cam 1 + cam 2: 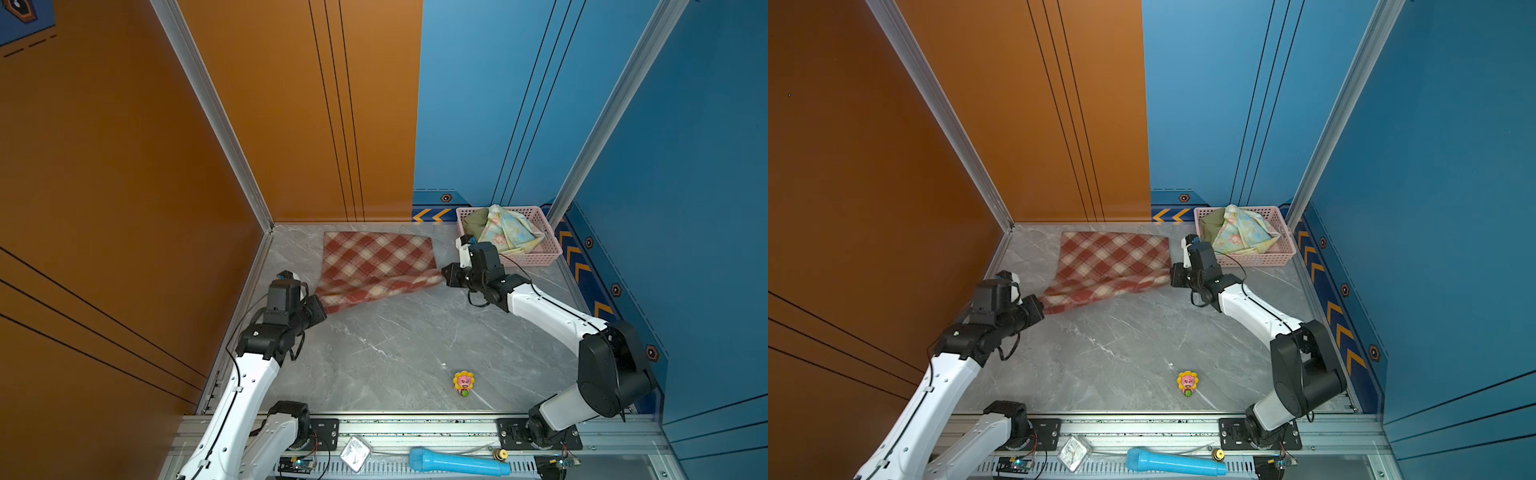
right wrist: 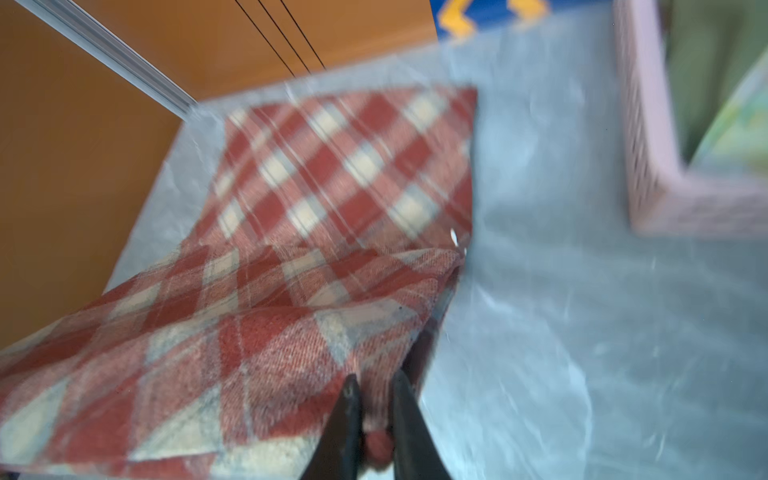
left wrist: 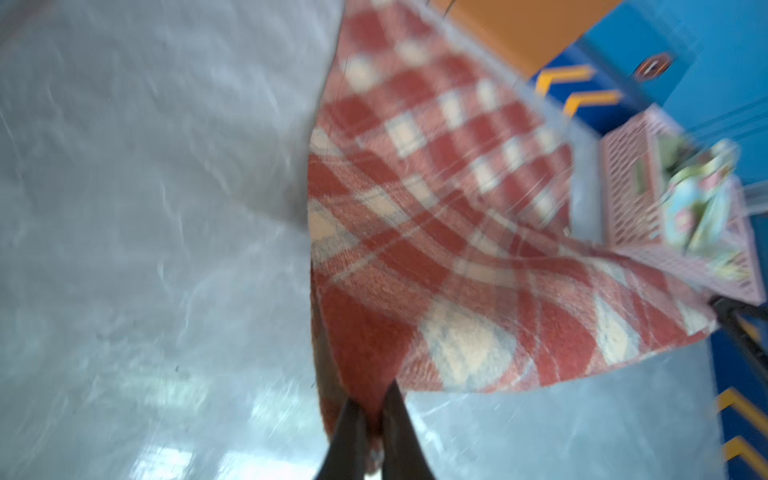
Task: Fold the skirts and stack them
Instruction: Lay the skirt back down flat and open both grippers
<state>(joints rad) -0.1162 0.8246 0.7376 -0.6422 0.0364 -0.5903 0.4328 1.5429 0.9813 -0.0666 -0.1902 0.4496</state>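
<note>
The red-and-cream plaid skirt (image 1: 374,262) (image 1: 1113,262) lies at the back of the grey table, its far part flat and its near edge raised and blurred. My left gripper (image 1: 320,301) (image 3: 374,395) is shut on the near left corner, and the cloth (image 3: 436,208) pulls to a point between its fingers. My right gripper (image 1: 442,274) (image 2: 374,380) is shut on the near right corner, with a lump of plaid skirt (image 2: 332,187) bunched between its fingers. The floral skirt (image 1: 507,232) (image 1: 1241,232) and the olive skirt (image 1: 473,222) (image 1: 1210,220) lie crumpled in the pink basket (image 1: 536,259).
The pink basket (image 1: 1266,259) stands in the back right corner, close behind my right arm. A small sunflower toy (image 1: 463,383) stands near the front edge. A blue microphone (image 1: 457,461) and a small clock (image 1: 355,453) lie on the front rail. Orange and blue walls enclose the table.
</note>
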